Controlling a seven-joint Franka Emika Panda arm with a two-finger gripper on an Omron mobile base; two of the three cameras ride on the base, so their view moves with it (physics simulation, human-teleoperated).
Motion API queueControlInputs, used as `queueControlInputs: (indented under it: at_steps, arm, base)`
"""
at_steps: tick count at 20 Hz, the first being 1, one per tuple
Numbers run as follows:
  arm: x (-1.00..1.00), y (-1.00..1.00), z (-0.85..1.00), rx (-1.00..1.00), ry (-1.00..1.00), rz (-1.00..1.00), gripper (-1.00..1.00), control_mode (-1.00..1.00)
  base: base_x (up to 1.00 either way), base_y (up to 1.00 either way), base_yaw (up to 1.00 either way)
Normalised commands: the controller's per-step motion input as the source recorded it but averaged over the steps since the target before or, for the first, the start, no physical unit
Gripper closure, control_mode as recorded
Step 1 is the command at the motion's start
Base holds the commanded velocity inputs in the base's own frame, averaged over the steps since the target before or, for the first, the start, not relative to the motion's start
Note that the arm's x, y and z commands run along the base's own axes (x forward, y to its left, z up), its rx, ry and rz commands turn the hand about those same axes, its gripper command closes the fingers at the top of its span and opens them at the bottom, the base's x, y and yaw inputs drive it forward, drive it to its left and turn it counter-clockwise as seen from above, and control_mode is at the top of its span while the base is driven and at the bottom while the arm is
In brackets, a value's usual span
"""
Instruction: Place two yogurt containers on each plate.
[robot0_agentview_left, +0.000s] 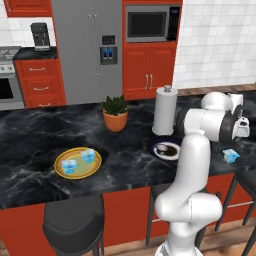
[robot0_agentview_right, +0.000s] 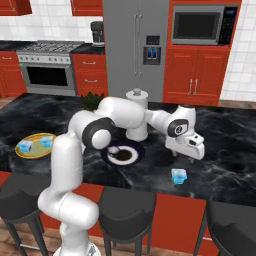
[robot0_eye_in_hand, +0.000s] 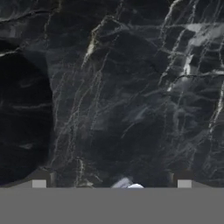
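Note:
My gripper hangs open over the black marble counter, its fingers pointing down, with nothing between them. A loose yogurt container stands on the counter just in front of it, near the front edge, and also shows as a light-blue cup at the right. In the hand view the gripper has wide-apart tips, and a pale sliver of that yogurt container peeks in at the bottom. The yellow plate at the left holds two yogurt containers. The navy-rimmed plate lies mid-counter, partly behind my arm, with a small pale thing on it that I cannot identify.
A paper towel roll stands just behind the navy plate. A potted plant sits to its left. Black stools line the counter's front edge. Bare marble lies between the two plates.

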Motion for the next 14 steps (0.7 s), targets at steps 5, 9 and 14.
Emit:
queueControlInputs:
  at_steps: [5,9,14]
  arm:
    - [-0.32,-0.12,-0.04,0.02,0.08,0.32,-1.0,-1.0]
    - [-0.25,0.01,-0.08,0.01,0.03,0.4,-1.0,-1.0]
    - [-0.22,0.05,-0.03,0.06,0.0,0.49,-1.0,-1.0]
  base:
    - [0.0,0.0,0.0]
    - [0.0,0.0,0.0]
    - [0.0,0.0,0.0]
